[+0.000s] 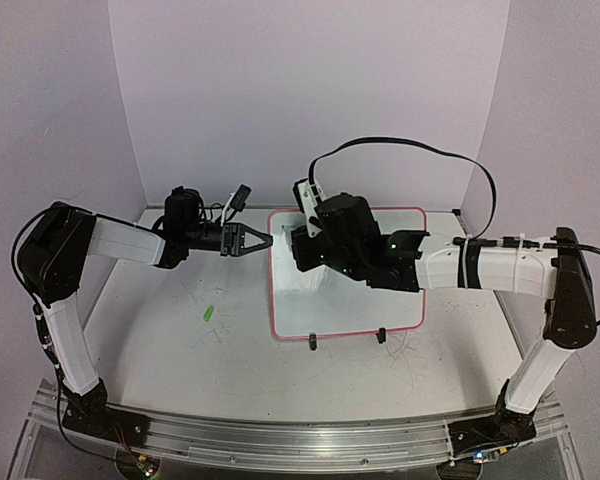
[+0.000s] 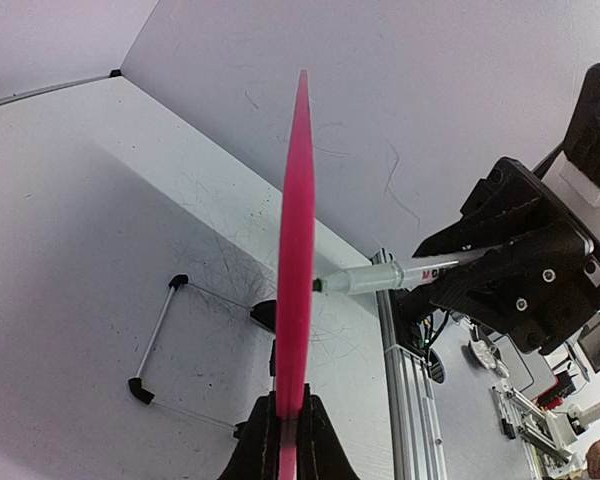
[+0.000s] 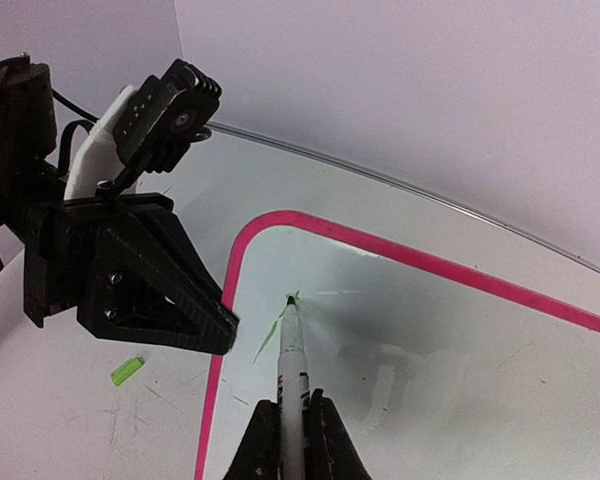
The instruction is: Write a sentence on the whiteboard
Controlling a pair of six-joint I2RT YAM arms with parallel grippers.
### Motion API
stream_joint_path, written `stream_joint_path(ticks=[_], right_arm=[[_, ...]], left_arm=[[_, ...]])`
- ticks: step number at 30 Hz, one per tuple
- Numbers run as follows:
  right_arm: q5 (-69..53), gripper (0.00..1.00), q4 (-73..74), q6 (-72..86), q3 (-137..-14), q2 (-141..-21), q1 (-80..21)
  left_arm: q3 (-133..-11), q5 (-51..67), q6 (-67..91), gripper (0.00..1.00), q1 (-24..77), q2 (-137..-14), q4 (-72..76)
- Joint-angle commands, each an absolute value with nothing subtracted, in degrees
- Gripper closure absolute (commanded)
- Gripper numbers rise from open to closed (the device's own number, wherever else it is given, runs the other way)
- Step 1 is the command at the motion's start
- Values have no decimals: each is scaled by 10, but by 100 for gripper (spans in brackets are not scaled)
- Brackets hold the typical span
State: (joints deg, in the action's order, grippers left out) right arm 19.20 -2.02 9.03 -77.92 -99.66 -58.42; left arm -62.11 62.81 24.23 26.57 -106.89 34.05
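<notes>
The whiteboard (image 1: 352, 302) is propped at a slant on the table, white with a pink frame and two black feet at its near edge. My left gripper (image 1: 263, 240) is shut on its left frame edge, seen edge-on in the left wrist view (image 2: 298, 250) between my jaws (image 2: 288, 425). My right gripper (image 3: 292, 405) is shut on a white marker (image 3: 292, 365), whose green tip touches the board (image 3: 460, 340) near its top-left corner. Of the sentence, only a short slanted green stroke (image 3: 268, 340) shows beside the tip; no words are readable. In the top view that spot shows just left of my right gripper (image 1: 308, 245).
A small green marker cap (image 1: 208, 313) lies on the table left of the board, also in the right wrist view (image 3: 126, 371). White walls enclose the table at the back and sides. A wire stand (image 2: 155, 340) shows under the board.
</notes>
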Motion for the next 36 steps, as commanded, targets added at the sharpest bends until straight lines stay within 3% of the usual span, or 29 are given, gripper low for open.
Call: stream_joint_path(ticks=[1, 36], right_arm=[[192, 100, -6, 103, -770, -1009, -582], [175, 100, -5, 143, -735, -1014, -597]], left_arm=[[-623, 651, 241, 100, 271, -1042, 351], [-623, 651, 241, 100, 271, -1041, 351]])
